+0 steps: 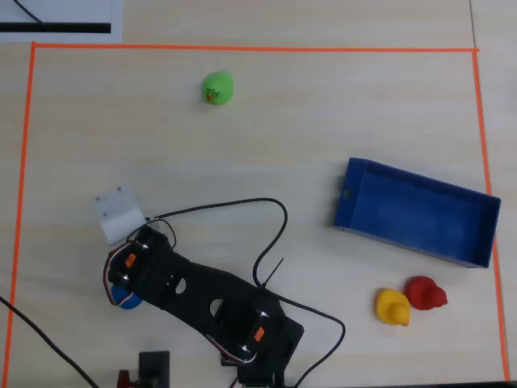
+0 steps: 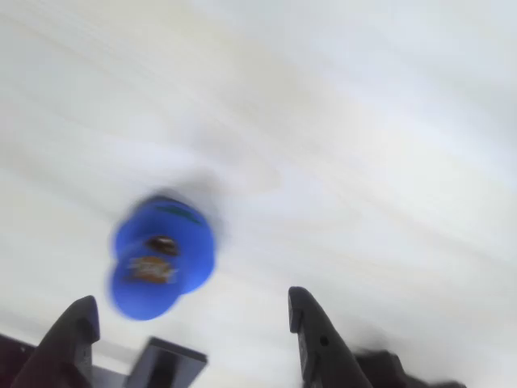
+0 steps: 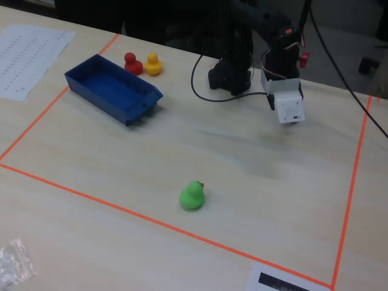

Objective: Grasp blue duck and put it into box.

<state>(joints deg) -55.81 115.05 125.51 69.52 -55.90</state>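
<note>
The blue duck point(image 2: 161, 257) lies on the pale table and is blurred in the wrist view. It sits just ahead of my gripper point(image 2: 191, 314), nearer the left finger point(image 2: 77, 327) than the right one point(image 2: 305, 319). The jaws stand wide apart and hold nothing. In the overhead view only a sliver of the blue duck point(image 1: 125, 298) shows under the arm's head at the lower left. The box point(image 1: 420, 214) is a long dark-blue tray, empty, far to the right. It also shows in the fixed view point(image 3: 112, 90); the duck is hidden there.
A green duck point(image 1: 216, 87) sits alone at the far side. A yellow duck point(image 1: 393, 307) and a red duck point(image 1: 425, 293) stand together just below the box. Orange tape point(image 1: 242, 48) frames the work area. A black cable point(image 1: 275, 242) loops beside the arm.
</note>
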